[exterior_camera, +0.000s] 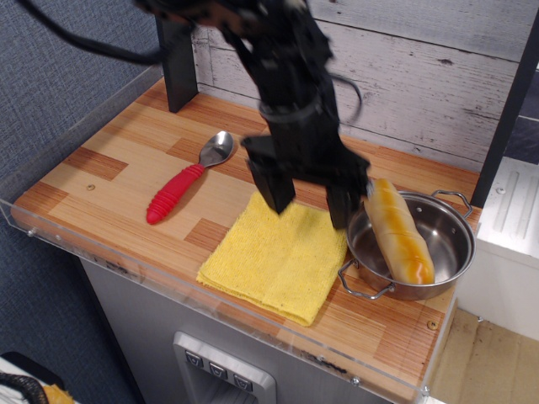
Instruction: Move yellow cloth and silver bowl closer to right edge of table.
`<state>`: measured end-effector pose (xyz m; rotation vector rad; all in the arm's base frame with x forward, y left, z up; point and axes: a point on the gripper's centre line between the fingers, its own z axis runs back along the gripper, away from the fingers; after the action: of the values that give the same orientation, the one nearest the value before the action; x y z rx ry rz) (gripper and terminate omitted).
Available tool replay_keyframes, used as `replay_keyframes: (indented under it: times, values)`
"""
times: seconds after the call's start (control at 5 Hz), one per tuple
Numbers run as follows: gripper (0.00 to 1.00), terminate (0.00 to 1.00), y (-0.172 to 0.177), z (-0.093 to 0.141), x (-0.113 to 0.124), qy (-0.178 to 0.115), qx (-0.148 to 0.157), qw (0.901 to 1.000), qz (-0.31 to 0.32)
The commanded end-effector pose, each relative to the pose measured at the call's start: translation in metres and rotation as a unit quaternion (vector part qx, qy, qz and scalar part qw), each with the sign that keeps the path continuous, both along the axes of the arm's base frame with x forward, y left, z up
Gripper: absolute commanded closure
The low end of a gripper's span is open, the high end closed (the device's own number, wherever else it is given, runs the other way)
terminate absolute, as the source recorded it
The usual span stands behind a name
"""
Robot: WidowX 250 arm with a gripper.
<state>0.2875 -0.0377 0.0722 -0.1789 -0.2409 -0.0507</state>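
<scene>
Gripper [310,202] hangs above the far edge of the yellow cloth [274,261], jaws apart and gripping nothing. Cloth lies flat at the bench [109,164] near edge, right of centre, touching the silver bowl [438,244]. Bowl sits at the right end and holds a bread roll [397,242]. Red-handled spoon [185,181] lies left. No legible writing or labels.

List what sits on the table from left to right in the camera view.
Red-handled spoon → yellow cloth → silver bowl holding a long bread roll. The gripper hangs above the cloth's far edge with its jaws spread, holding nothing.
</scene>
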Motion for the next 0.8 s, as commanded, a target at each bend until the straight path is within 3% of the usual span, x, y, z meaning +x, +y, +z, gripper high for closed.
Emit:
replay_keyframes:
  times: [0.0,0.2,0.4,0.6]
  values:
    - [0.0,0.0,0.008,0.026,0.0,-0.055,-0.01,0.9983,0.011]
    - [0.0,0.0,0.009,0.058,0.003,-0.11,-0.016,0.9938,0.006]
    - [0.0,0.0,0.014,0.069,0.003,-0.134,-0.019,0.9907,0.017]
    - [0.0,0.0,0.014,0.069,0.003,-0.134,-0.019,0.9907,0.017]
